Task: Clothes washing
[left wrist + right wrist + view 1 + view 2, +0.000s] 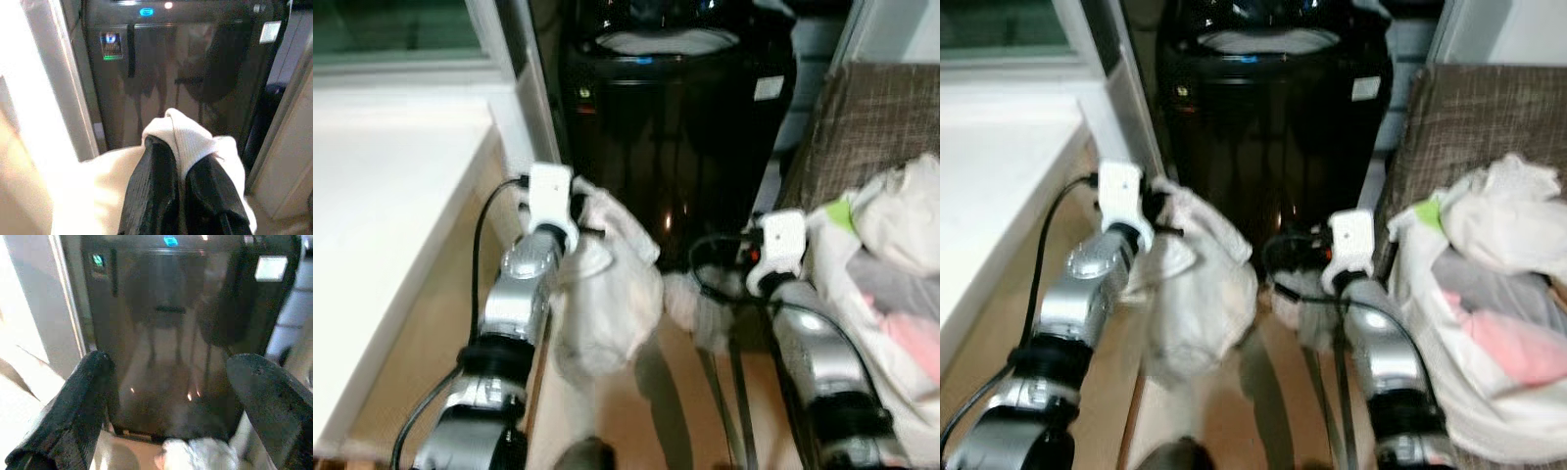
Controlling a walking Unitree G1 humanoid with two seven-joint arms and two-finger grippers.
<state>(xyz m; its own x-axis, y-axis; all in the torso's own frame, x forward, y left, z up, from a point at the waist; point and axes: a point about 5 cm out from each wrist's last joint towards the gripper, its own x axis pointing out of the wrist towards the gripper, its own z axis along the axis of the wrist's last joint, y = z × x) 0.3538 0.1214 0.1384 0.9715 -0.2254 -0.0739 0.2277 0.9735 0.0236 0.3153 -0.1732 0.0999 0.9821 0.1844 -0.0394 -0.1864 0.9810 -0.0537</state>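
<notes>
Left gripper (183, 188) pinches white garment (607, 294), hanging near black washer (675, 127) front. Right gripper (171, 421) spread wide, empty. Risk: trailing cloth may snag washer rim or slip free during lift.

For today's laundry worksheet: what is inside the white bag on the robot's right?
The white bag holds clothes: a pink piece, grey fabric, and a white bundle on top beside a green scrap. Anything deeper is covered.

arms: silver, black joints | wrists: white blocks | cables: black | tool fingers (151, 196): black
</notes>
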